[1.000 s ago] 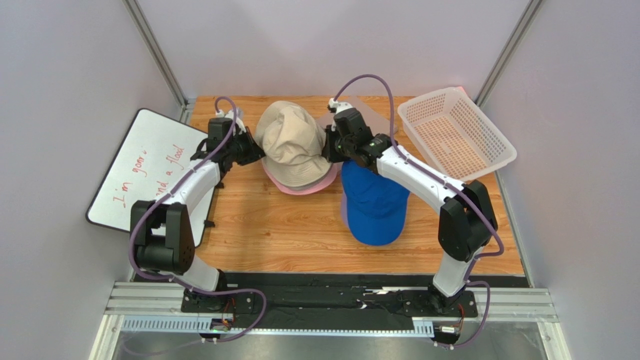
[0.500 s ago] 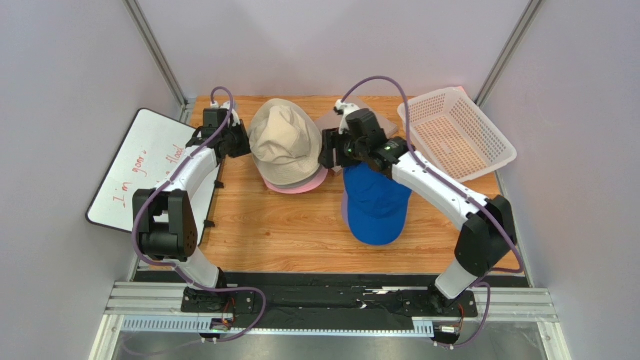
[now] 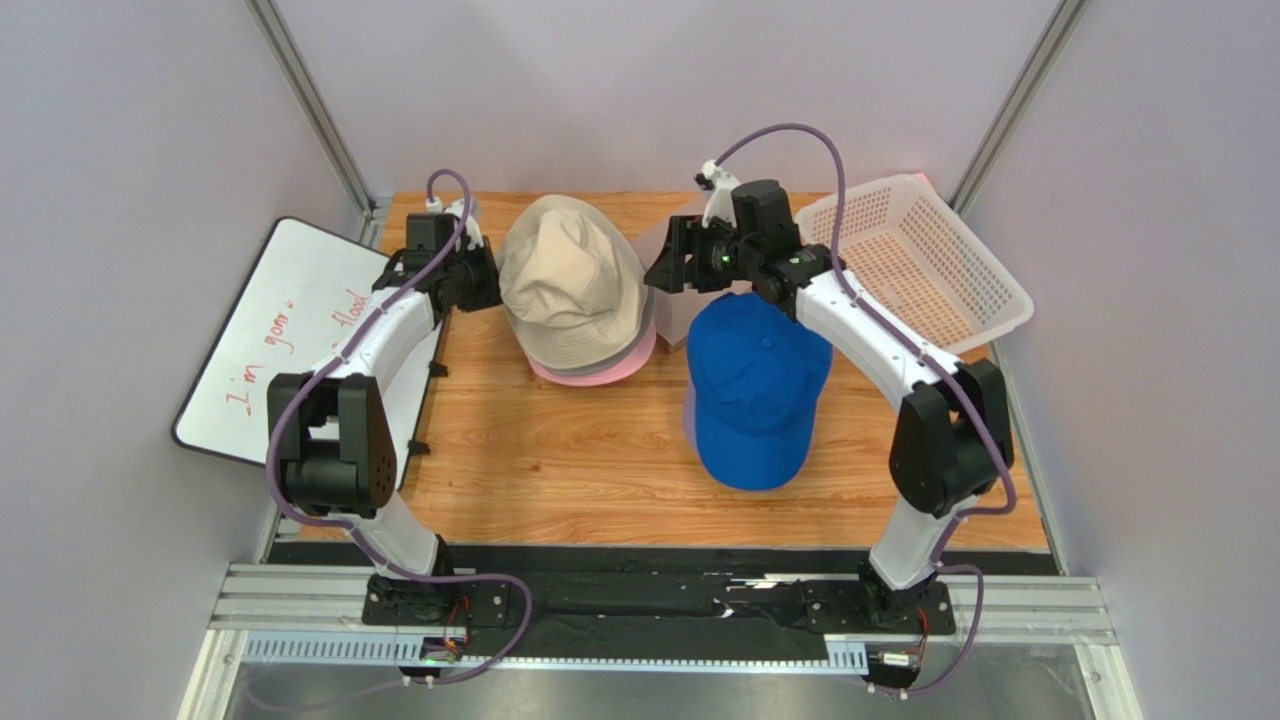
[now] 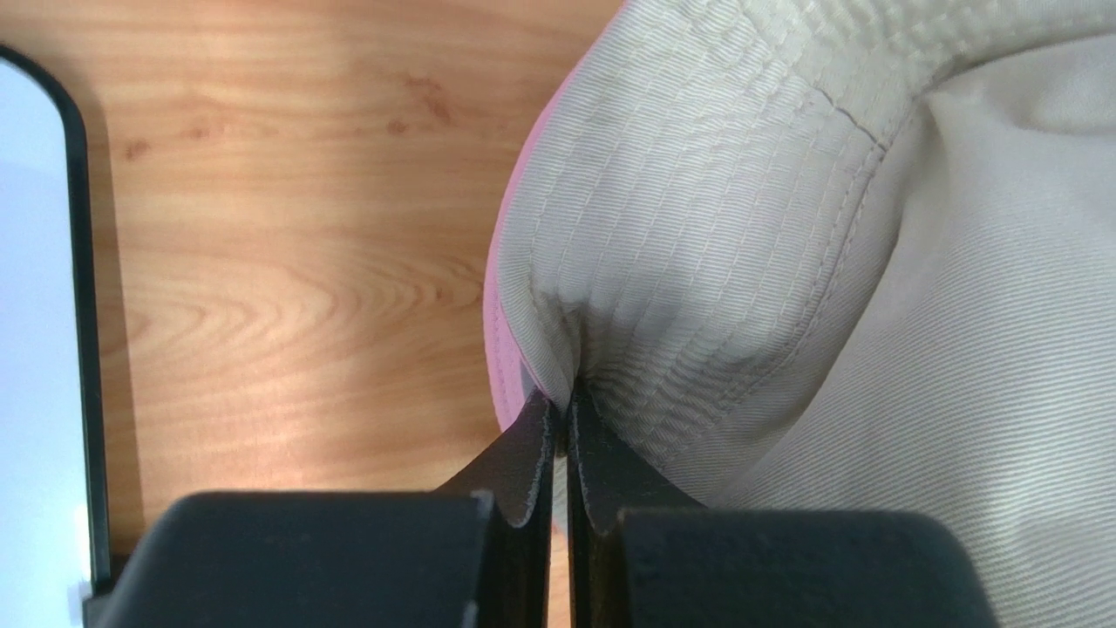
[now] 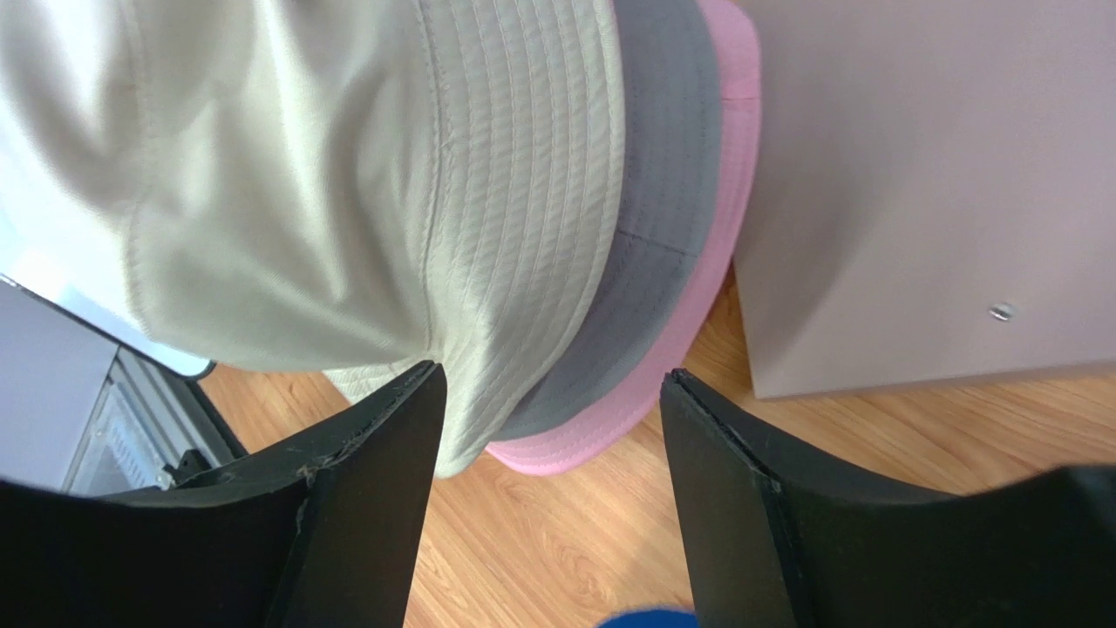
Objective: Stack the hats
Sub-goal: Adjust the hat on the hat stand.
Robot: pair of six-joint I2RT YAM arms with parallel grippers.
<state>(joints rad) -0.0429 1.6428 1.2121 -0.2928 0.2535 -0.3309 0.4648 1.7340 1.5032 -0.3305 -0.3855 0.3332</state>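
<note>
Beige hat [image 3: 576, 285] tops stack over grey hat [image 5: 662, 249] and pink hat [image 5: 590, 442]. Brims fanned in steps, woven cloth with stitched ridges, soft crown dented. Blue cap [image 3: 751, 393] over a lavender one, right of stack. Left gripper [image 4: 566, 406] fingers clamped on beige brim, stack's left. Right gripper [image 5: 550, 380] just let go: fingers now apart, drawn back from stack's right. Beige looks placed; another grip on its brim probably next.

Three bucket hats [image 3: 579, 293] sit stacked at the back of my tabletop [image 3: 556, 450]. The baseball caps lie right of them, nearer me; basket [image 3: 902, 278] far right, whiteboard [image 3: 286, 338] far left.
</note>
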